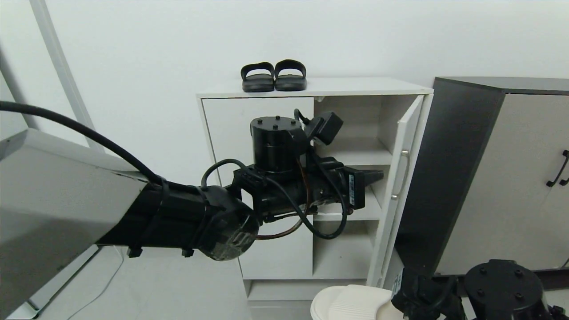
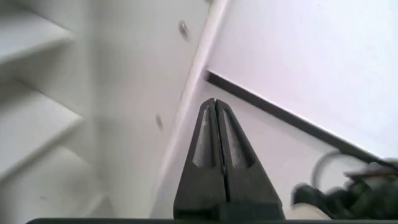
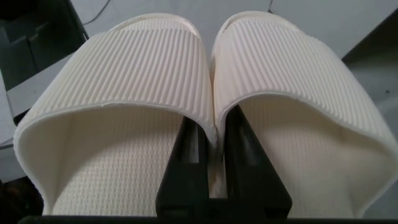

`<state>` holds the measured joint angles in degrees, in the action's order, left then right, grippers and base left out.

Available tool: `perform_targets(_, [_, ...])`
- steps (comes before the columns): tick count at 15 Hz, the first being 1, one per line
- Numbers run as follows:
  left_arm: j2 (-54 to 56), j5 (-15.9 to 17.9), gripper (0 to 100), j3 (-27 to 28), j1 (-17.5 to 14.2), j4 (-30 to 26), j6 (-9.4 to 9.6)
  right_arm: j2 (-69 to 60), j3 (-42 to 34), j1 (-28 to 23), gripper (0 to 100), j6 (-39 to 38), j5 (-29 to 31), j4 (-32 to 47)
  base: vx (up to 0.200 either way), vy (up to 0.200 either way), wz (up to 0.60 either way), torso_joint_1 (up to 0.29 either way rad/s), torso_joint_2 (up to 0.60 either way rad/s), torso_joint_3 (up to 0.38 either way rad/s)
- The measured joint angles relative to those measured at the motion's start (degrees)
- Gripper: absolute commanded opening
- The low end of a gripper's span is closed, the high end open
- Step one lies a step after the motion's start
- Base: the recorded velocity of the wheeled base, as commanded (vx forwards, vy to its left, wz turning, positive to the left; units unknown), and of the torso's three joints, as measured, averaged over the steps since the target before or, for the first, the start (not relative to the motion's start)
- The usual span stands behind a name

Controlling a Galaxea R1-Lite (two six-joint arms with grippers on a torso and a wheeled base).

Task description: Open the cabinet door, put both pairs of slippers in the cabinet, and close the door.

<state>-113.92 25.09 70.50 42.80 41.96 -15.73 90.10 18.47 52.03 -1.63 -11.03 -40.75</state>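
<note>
Left gripper: fingers pressed flat together, holding nothing. The tip is level with the middle compartment of the white cabinet, near the open right door and its one bar handle. Sticker on this gripper's body, print too small to read.

Right gripper: fingers clamped on the two touching inner walls of the cream slippers, one finger inside each. The pair is held low, in front of the cabinet's base.

Count:
- 2 cream slippers.
- 2 black slippers, side by side on the cabinet top.
- 2 cabinet doors, left door shut.
- Open half: 2 shelves, 3 compartments.
- 1 dark grey cabinet just beside, to the right.
</note>
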Motion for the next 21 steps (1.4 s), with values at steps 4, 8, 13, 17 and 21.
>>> perform_targets(4, [3.6,-0.4,0,-2.1,-4.3,-0.2,0.02,1.0,4.9,-4.5,0,-3.3,4.5,0.1,0.0,0.0,0.0,0.0,0.0,0.0])
perform_targets(8, [18.5,-9.9,0,-10.8,-11.0,-7.3,0.23,7.9,16.3,-8.0,0,-10.4,26.2,0.3,0.0,0.0,0.0,0.0,0.0,0.0])
perform_targets(13, [51.1,-38.5,0,-22.7,-15.7,-34.8,2.79,16.3,22.6,-9.9,0,-11.5,33.9,0.2,0.0,0.0,0.0,0.0,0.0,0.0])
perform_targets(17, [79.8,-48.2,0,-36.4,-29.2,-49.6,7.9,17.9,22.7,-10.3,0,-11.5,34.0,0.0,0.0,0.0,0.0,0.0,0.0,0.0])
perform_targets(21, [101.5,-42.3,0,-59.1,-37.7,-46.2,15.29,18.6,22.2,-10.2,0,-11.6,33.9,0.0,0.0,0.0,0.0,0.0,0.0,0.0])
